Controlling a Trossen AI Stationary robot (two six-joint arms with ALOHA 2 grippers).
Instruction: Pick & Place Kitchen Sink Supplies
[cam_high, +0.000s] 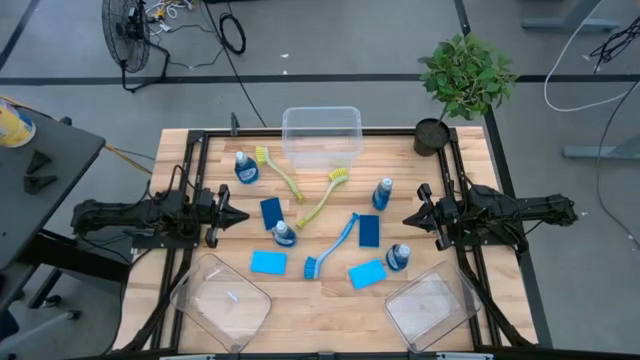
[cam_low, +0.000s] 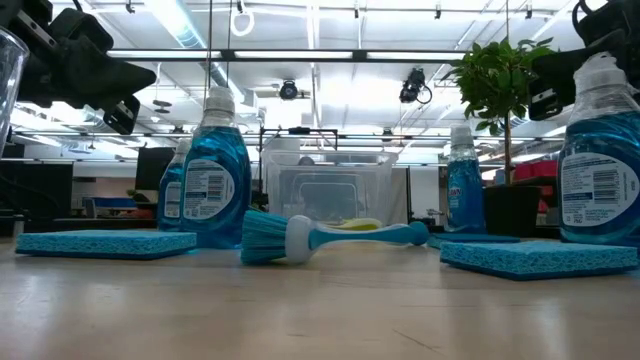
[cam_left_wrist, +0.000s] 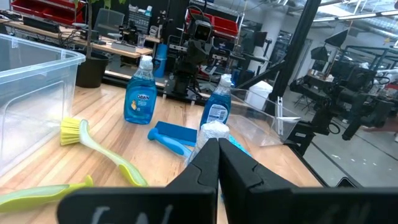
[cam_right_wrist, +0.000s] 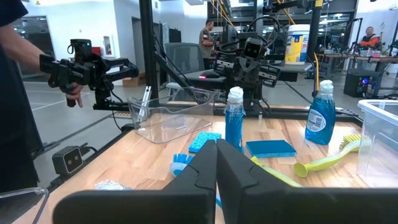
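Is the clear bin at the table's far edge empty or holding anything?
Empty: from overhead the clear bin shows only bare table through its bottom, and every supply lies outside it.

2 black jointed arms, left gripper (cam_high: 240, 215), right gripper (cam_high: 408, 217), tapered matte-black fingers

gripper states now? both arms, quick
Left gripper: shut, empty, at the table's left side.
Right gripper: shut, empty, at the table's right side.
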